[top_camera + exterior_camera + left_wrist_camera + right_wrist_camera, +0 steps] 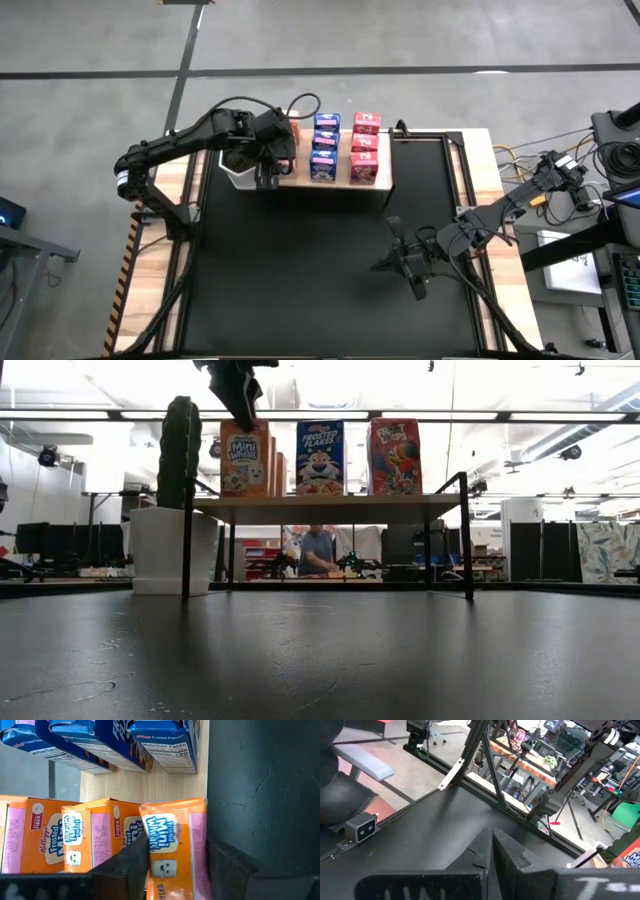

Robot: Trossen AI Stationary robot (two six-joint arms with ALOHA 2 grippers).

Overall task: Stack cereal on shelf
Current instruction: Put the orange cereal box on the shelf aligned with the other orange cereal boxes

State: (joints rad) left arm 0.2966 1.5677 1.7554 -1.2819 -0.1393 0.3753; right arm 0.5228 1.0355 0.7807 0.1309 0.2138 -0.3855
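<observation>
Front orange cereal box (175, 850) sits at the shelf (150, 787) front edge, upper centre of the high view, left tool (177, 870) fingers either side of it, clamped. Two more orange boxes (75, 840) behind, blue row (324, 147) and pink-red row (364, 148) alongside. Right tool (492, 852) closed together, low over the counter (300, 270), lower right

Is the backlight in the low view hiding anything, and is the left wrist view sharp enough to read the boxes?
Low view: bright ceiling lights wash out the room, and the left gripper shows only as a dark silhouette above the orange box; box fronts stay readable. Left wrist view: print on the orange box is sharp, the fingers slightly soft.
</observation>
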